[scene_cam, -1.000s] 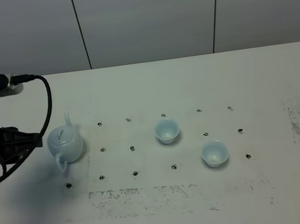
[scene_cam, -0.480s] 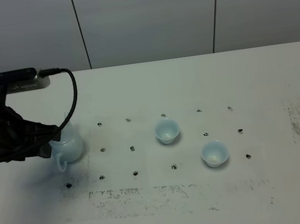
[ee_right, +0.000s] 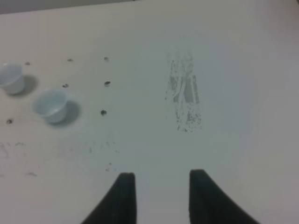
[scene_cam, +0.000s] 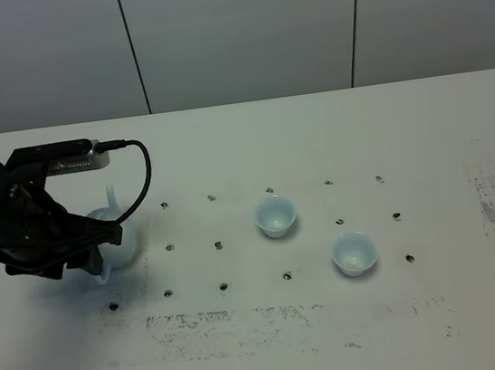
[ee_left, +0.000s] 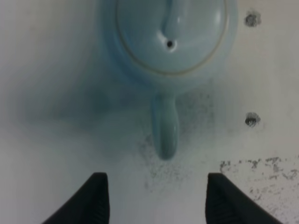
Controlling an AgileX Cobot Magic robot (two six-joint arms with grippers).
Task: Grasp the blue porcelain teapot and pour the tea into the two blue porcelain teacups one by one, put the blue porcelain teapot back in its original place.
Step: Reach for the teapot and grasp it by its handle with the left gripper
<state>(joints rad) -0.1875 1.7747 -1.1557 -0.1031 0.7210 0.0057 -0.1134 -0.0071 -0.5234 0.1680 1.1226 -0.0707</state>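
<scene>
Left wrist view is showing the left tool (ee_left: 156,198) standing wide and holding nothing. The teapot (ee_left: 140,70) is sitting on the table (ee_left: 56,140) just ahead of it, and the handle (ee_left: 164,126) is pointing back toward the gap between the jaws, touching neither.

Trouble is looking most likely at the grasp. That handle is thin and glazed, so jaws closing while it is lying off-centre could be pushing the teapot round or tipping it rather than pinching it. A shallow hold could be letting the pot swing once lifted, spilling tea early. Nothing is pinning the lid (ee_left: 196,42), so a steep pour could be shaking it off.

Right of the teapot, the nearer cup (scene_cam: 275,215) and the farther cup (scene_cam: 354,253) are standing well apart from it. Both are small, so a stream aimed slightly off would be wetting the table. A low spout (scene_cam: 111,198) could be knocking one over.

Far right of the teapot, the right tool (ee_right: 159,196) is hanging partly spread, gripping nothing.
</scene>
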